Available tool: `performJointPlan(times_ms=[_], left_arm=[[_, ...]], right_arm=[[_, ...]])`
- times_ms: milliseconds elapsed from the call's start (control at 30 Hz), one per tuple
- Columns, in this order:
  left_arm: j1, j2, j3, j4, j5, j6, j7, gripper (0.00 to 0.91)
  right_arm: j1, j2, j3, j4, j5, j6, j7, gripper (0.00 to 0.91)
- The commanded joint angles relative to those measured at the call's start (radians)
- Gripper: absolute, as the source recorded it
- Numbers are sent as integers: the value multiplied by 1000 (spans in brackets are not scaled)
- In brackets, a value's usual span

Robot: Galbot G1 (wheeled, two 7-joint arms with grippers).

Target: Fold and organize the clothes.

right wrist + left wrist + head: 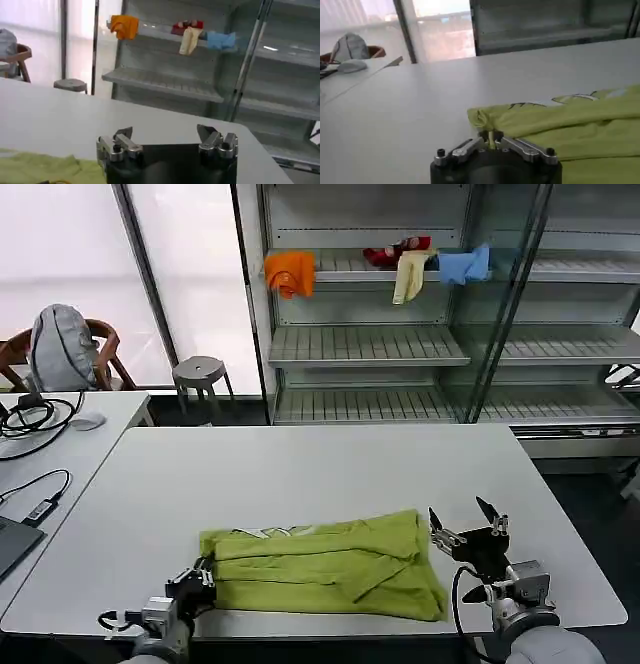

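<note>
The yellow-green T-shirt lies folded into a wide band on the white table, near the table's front edge, toward six o'clock from the table's middle in the head view; its layers are stacked in long creases running from nine to three o'clock, and a white and black print shows along its far edge; the left gripper sits at the shirt's nine o'clock corner, low above the table, and in the left wrist view the left gripper has its jaws drawn together on a small tuck of the shirt's edge, so it pinches the fabric; the right gripper stands just off the shirt's three o'clock end, above the table, its jaws spread wide with nothing between them; in the right wrist view the right gripper shows the same wide gap, with a corner of the shirt lying beside it on the table; beyond the table, at twelve o'clock, a metal shelf rack carries an orange garment, a red one, a cream one and a blue one; a grey stool stands at about eleven o'clock
</note>
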Motion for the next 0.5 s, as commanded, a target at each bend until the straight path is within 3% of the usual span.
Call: performJointPlan(times_ms=[33,133,267,500], left_arm=[[7,94,-393,25,32,53,172,20],[0,123,-497,55,42,60,207,10],[-23,143,-530,36,46,60,214,10],[22,63,-376,-175,2,103,219,20]], right_arm=[[6,1,0,-3,-3,-1,1,907],[9,0,-1,-6,-3,0,1,907],[12,-4,-2,-5,-4,0,1,907],[3,-5,6,-3,-9,2,1,907]])
